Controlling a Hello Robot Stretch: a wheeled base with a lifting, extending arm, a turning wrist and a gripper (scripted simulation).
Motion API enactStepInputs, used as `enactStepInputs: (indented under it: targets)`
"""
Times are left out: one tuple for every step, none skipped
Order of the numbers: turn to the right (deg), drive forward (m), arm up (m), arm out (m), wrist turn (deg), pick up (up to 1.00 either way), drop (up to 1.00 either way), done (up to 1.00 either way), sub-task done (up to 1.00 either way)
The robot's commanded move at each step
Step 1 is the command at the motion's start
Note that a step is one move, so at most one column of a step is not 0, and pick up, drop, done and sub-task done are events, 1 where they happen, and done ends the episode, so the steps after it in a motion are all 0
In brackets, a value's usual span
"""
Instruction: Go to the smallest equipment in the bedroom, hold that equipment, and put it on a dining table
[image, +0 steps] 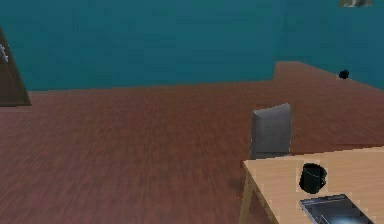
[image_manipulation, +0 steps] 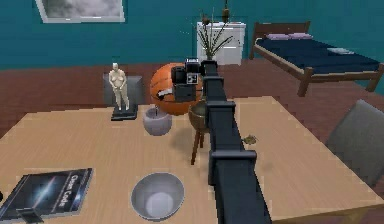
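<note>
Basketball (image_manipulation: 161, 76), orange, sits just above centre in the arm side view, at the far edge of the table (image_manipulation: 90, 145); the gripper (image_manipulation: 172, 92) lies across its face at the end of the dark arm (image_manipulation: 230, 150), which rises from the bottom edge; whether the fingers are spread or pressed on the ball cannot be told, nor whether the ball hangs from them or rests on the wood; the arm looks stretched over the tabletop to bring the ball onto it, so I judge this the putting-down step; left of the ball stands a pale statuette (image_manipulation: 120, 90), below it a grey pot (image_manipulation: 157, 122), lower centre a grey bowl (image_manipulation: 158, 195), and at lower left a dark book (image_manipulation: 50, 190); these crowd the near half, so a round ball may roll unless set in a bare patch; a bed (image_manipulation: 310, 50) fills the upper right, a plant (image_manipulation: 212, 40) stands at top centre against the teal wall, and a grey chair (image_manipulation: 360, 140) shows at the right edge.

In the forward view a corner of the light wooden table (image: 280, 175) takes the lower right, bearing a black mug (image: 314, 177) and a dark flat thing (image: 335, 208) at the bottom edge; a grey chair (image: 271, 130) is drawn up behind it; reddish wood floor runs up to teal walls, with a brown door (image: 8, 70) at the left edge.
</note>
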Motion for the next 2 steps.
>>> enactStepInputs:
  targets:
    - [0.0,0.0,0.0,0.0,0.0,0.0,1.0,0.0,0.0]
    - [0.0,0.0,0.04,0.0,0.0,0.0,0.0,0.0,0.0]
